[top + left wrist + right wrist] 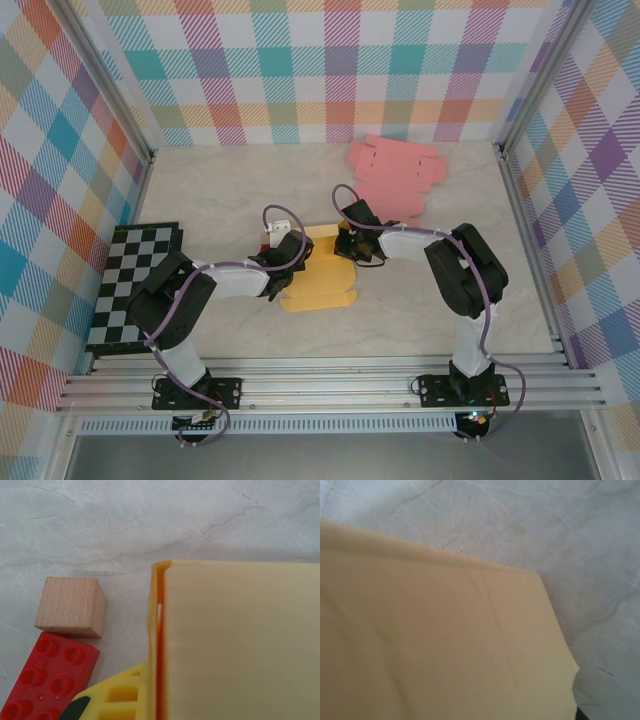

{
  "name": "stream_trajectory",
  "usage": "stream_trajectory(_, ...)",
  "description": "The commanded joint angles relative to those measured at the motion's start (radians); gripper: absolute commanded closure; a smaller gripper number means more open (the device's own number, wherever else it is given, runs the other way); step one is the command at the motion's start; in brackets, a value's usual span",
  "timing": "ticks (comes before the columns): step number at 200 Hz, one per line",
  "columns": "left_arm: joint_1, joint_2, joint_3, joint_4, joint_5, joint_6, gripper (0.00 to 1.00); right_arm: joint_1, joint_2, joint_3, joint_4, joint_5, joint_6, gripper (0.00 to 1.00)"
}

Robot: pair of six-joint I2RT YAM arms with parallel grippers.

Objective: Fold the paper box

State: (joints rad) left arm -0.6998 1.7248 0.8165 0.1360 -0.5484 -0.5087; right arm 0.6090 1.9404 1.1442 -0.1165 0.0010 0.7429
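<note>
1. Yellow card is what both my pincers work on. The paper box (318, 285) lies between them on the table (230, 190), with my left pincer (288, 268) at one side edge and my right pincer (350, 246) at the opposite one.
2. Both pincers are narrow. I judge only the left is nipped on the thin card, though my fingertips are hidden.
3. Right before my left pincer the card is doubled over along a crease (159, 645), with a thin gap showing. I judge this fold is not yet pressed flat.
4. To do it well, I should turn both wrists together so the sheet neither twists nor tears.
5. A wooden cube (71, 606) and a red brick (47, 677) sit just beside my left pincer, so I must not sweep them.
</note>
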Motion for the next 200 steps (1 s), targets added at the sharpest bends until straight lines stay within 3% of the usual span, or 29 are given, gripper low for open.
stream_trajectory(1,-0.020,0.025,0.004,-0.031,0.050,-0.027,1.00,0.018,-0.055,-0.080,-0.059,-0.024,-0.028,0.86)
stream_trajectory(16,-0.017,0.023,0.002,-0.039,0.042,-0.026,1.00,0.004,-0.145,-0.112,-0.059,-0.038,-0.088,0.84)
stream_trajectory(27,-0.018,0.016,-0.001,-0.041,0.042,-0.025,1.00,-0.010,-0.204,-0.117,-0.103,-0.033,-0.164,0.77)
stream_trajectory(48,-0.017,0.010,-0.003,-0.041,0.038,-0.019,1.00,-0.053,-0.303,-0.116,-0.201,-0.013,-0.302,0.75)
stream_trajectory(92,-0.017,0.004,-0.001,-0.042,0.040,-0.010,1.00,-0.108,-0.460,-0.073,-0.327,0.084,-0.654,0.45)
stream_trajectory(131,-0.017,0.001,0.004,-0.050,0.042,0.003,1.00,-0.112,-0.368,0.081,-0.401,0.021,-0.940,0.36)
stream_trajectory(200,-0.017,-0.003,0.012,-0.053,0.048,0.013,1.00,-0.111,-0.119,0.319,-0.510,-0.068,-0.972,0.39)
